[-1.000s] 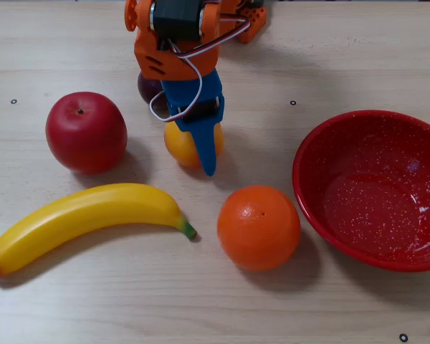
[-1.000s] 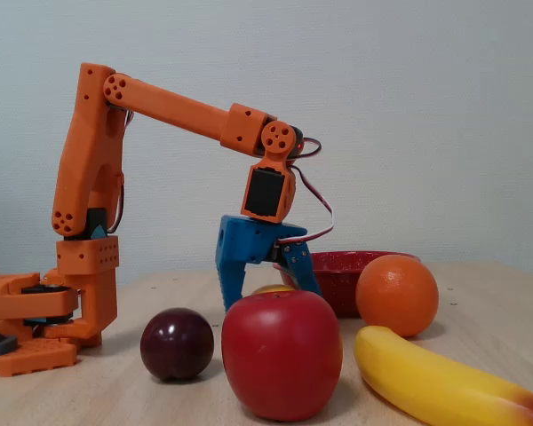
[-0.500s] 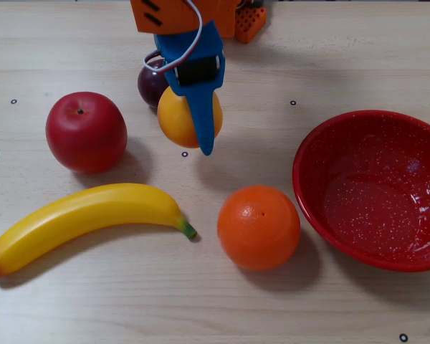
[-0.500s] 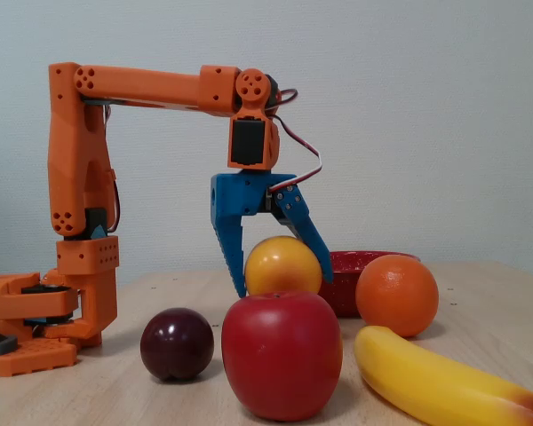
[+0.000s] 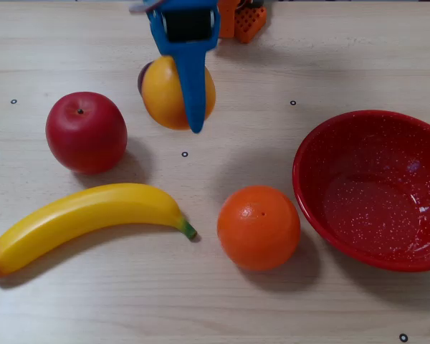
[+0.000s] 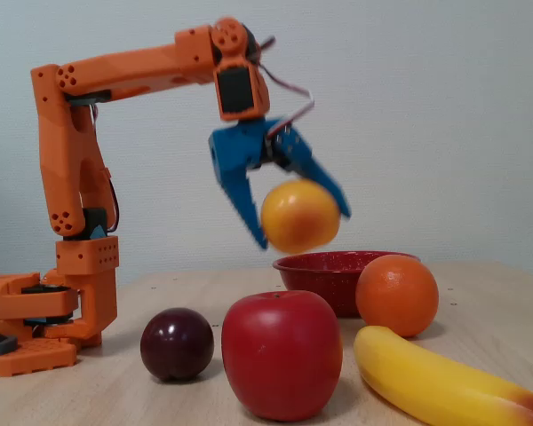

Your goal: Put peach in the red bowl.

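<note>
Table (image 5: 330, 43): pale wood, well below the claw; everything but the peach rests on it.
Arm (image 6: 115, 75): orange, reaching out from its base at the left of the side view, wrist bent downward.
Red bowl (image 5: 373, 190): upright and open, off to the right of the claw in the top view, well apart.
Banana (image 5: 86, 218): below-left of the claw in the top view, long axis running left to right, green tip toward the orange.
Orange (image 5: 258, 226): on the table just left of the bowl.
Apple (image 5: 86, 132): left of the claw in the top view.
Claw (image 6: 304, 226): blue fingers clamped on the peach, tips pointing down.
Peach (image 6: 299, 216): held in the air above the table, round, no long axis.
Plum (image 6: 178, 343): nearly hidden behind the peach from above.
</note>
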